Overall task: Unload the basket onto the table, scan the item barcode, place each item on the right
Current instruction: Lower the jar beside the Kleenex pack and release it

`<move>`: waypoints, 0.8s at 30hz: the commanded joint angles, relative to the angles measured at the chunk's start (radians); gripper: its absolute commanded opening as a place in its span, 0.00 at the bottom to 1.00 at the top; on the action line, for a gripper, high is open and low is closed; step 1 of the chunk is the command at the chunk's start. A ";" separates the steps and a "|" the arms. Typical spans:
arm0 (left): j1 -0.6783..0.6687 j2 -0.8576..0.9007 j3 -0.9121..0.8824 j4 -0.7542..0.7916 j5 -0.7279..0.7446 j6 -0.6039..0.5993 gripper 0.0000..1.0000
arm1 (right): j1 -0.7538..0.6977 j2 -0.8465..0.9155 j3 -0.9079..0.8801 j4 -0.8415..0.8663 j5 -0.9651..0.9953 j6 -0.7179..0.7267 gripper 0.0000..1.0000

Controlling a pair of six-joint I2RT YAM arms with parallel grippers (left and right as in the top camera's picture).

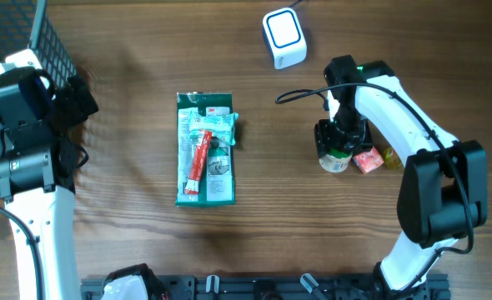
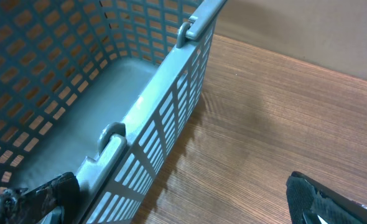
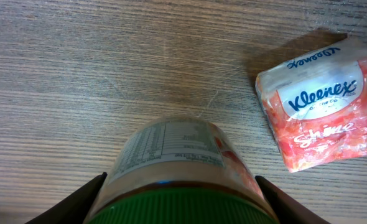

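Note:
A jar with a green lid and a printed label stands on the wooden table. My right gripper is opening around it, one finger on each side of the lid. Seen from overhead, the right gripper sits right over the jar at the table's right. The white scanner lies at the back, apart from the jar. I cannot make out a barcode on the jar. My left gripper is open and holds nothing, beside the basket at the far left.
A red Kleenex pack lies just right of the jar, with a yellow item beyond it. A green package with a red tube lies mid-table. The grey mesh basket fills the back left corner.

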 commanded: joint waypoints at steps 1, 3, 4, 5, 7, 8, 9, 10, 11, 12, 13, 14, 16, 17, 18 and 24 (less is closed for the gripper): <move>0.005 0.040 -0.056 -0.052 0.054 -0.040 1.00 | 0.000 0.004 -0.004 0.000 0.004 0.009 0.73; 0.005 0.040 -0.056 -0.052 0.055 -0.040 1.00 | 0.000 -0.002 0.004 -0.019 0.015 0.013 0.90; 0.005 0.040 -0.056 -0.052 0.055 -0.040 1.00 | 0.000 -0.008 0.016 -0.032 0.042 0.018 0.91; 0.005 0.040 -0.056 -0.052 0.055 -0.040 1.00 | 0.000 -0.015 0.029 -0.044 0.074 0.031 0.91; 0.005 0.040 -0.056 -0.052 0.054 -0.040 1.00 | 0.002 -0.045 0.068 -0.067 0.120 0.053 0.91; 0.005 0.040 -0.056 -0.052 0.055 -0.040 1.00 | 0.002 -0.059 0.084 -0.074 0.120 0.053 0.91; 0.005 0.040 -0.056 -0.052 0.054 -0.040 1.00 | 0.002 -0.076 0.103 -0.078 0.120 0.053 0.91; 0.005 0.040 -0.056 -0.052 0.054 -0.040 1.00 | 0.002 -0.087 0.113 -0.077 0.120 0.053 0.91; 0.005 0.040 -0.056 -0.052 0.055 -0.040 1.00 | 0.002 -0.106 0.127 -0.073 0.113 0.054 0.91; 0.005 0.040 -0.056 -0.052 0.054 -0.040 1.00 | 0.003 -0.119 0.136 -0.072 0.093 0.053 0.91; 0.005 0.040 -0.056 -0.052 0.054 -0.040 1.00 | 0.003 -0.146 0.141 -0.074 0.032 0.039 0.91; 0.005 0.040 -0.056 -0.052 0.055 -0.040 1.00 | 0.003 -0.157 0.141 -0.074 -0.010 0.032 0.91; 0.005 0.040 -0.056 -0.052 0.054 -0.040 1.00 | 0.010 -0.176 0.141 -0.074 -0.144 0.003 0.88; 0.005 0.040 -0.056 -0.052 0.055 -0.040 1.00 | 0.016 -0.179 0.140 -0.072 -0.197 -0.010 0.86; 0.005 0.040 -0.056 -0.052 0.054 -0.040 1.00 | 0.024 -0.179 0.140 -0.064 -0.253 -0.016 0.84; 0.005 0.040 -0.056 -0.052 0.054 -0.040 1.00 | 0.182 -0.177 0.121 0.131 -0.258 0.131 0.59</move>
